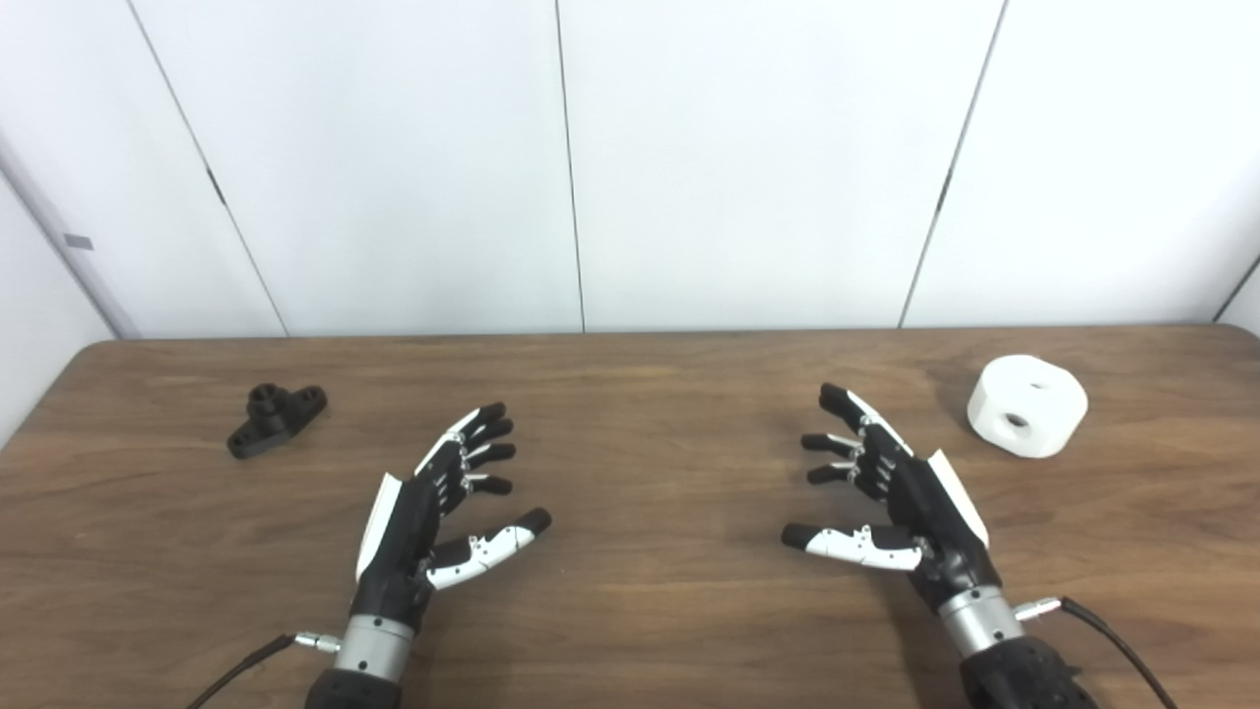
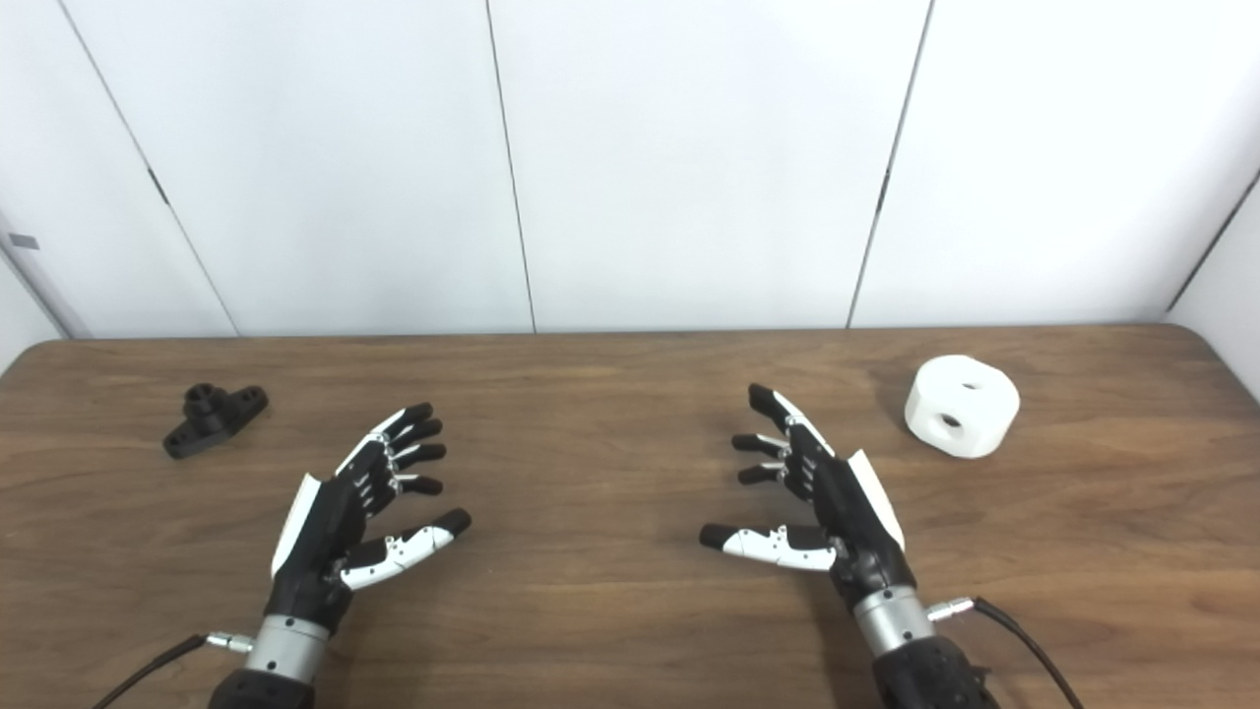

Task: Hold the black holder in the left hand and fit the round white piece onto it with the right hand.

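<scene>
The black holder (image 1: 277, 418) lies on the wooden table (image 1: 630, 611) at the far left, a small flanged part with a short round post. The round white piece (image 1: 1028, 406) sits at the far right, with holes in its top and side. My left hand (image 1: 438, 512) hovers open over the table, to the right of and nearer than the holder, well apart from it. My right hand (image 1: 886, 502) is also open, fingers spread, left of and nearer than the white piece. Neither hand holds anything.
White wall panels (image 1: 591, 158) rise just behind the table's back edge. A cable (image 1: 1112, 640) trails from the right wrist and another from the left wrist at the bottom edge.
</scene>
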Controlling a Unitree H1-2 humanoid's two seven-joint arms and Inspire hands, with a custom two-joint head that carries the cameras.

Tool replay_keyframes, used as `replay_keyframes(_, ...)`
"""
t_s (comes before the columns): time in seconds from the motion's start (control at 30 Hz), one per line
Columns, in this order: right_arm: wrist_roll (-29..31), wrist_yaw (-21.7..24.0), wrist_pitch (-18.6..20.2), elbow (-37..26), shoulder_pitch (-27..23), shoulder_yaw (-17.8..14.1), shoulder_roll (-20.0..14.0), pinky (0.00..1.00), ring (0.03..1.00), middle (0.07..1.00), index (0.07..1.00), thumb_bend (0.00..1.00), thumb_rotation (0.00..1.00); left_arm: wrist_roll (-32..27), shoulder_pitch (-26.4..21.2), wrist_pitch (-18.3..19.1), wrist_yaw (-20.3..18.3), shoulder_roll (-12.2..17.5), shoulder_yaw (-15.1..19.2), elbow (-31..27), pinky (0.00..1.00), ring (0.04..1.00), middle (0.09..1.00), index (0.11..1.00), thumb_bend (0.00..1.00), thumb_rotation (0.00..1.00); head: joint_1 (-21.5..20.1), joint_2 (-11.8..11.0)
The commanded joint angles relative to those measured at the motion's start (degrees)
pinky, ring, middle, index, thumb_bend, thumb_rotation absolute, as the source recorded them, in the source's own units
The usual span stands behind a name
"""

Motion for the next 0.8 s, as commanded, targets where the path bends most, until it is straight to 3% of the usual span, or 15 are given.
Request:
replay_keyframes(0.0, 1.0, 0.3, -0.4, -2.3, -1.6, -0.3, 0.0, 0.65, 0.787, 0.921, 0.918, 0.83, 0.17, -0.9, 0.0, -0.6, 0.2, 0.0, 0.2, -1.3, 0.64, 0.799, 0.851, 0.877, 0.68, 0.08, 0.1, 0.1)
replay_keyframes(0.1, 0.7, 0.3, -0.2, -2.7, -1.5, -0.2, -0.1, 0.65, 0.786, 0.916, 0.919, 0.83, 0.17, -0.6, 0.1, -0.6, 0.4, 0.1, 0.1, -1.2, 0.62, 0.791, 0.849, 0.873, 0.68, 0.06, 0.5, 0.0)
replay_keyframes(0.27, 1.7, 0.6, -1.9, -1.7, -1.0, -0.8, -1.1, 0.66, 0.789, 0.913, 0.919, 0.81, 0.15, 1.2, 0.1, -1.7, 1.0, -0.8, -1.0, -0.3, 0.62, 0.791, 0.845, 0.869, 0.69, 0.11, 13.6, -2.1)
replay_keyframes(0.33, 2.3, 1.1, -2.6, -1.4, -0.7, -1.1, -1.6, 0.67, 0.795, 0.922, 0.930, 0.77, 0.11, 1.9, 0.1, -1.3, 1.3, -1.5, -1.6, 0.1, 0.62, 0.784, 0.845, 0.868, 0.71, 0.14, 16.6, -3.1)
replay_keyframes(0.47, 2.8, 1.2, -1.2, -2.2, 0.1, -1.4, -1.6, 0.70, 0.807, 0.927, 0.942, 0.72, 0.03, 4.6, -0.2, -0.6, 2.6, -2.7, -2.4, 1.0, 0.64, 0.779, 0.837, 0.862, 0.74, 0.19, 19.6, -4.7)
replay_keyframes(0.6, 3.1, 1.4, -0.9, -2.7, 0.7, -1.2, -1.1, 0.73, 0.823, 0.923, 0.952, 0.69, 0.00, 5.7, -0.2, -1.3, 3.2, -2.9, -2.7, 1.5, 0.66, 0.787, 0.845, 0.845, 0.71, 0.15, 20.9, -5.8)
replay_keyframes(0.77, 1.4, 0.8, -0.6, -3.2, 1.1, -0.7, -0.8, 0.70, 0.825, 0.932, 0.959, 0.65, 0.00, 6.7, -0.2, -1.9, 4.1, -2.7, -2.3, 1.8, 0.65, 0.771, 0.829, 0.822, 0.69, 0.11, 20.9, -5.9)
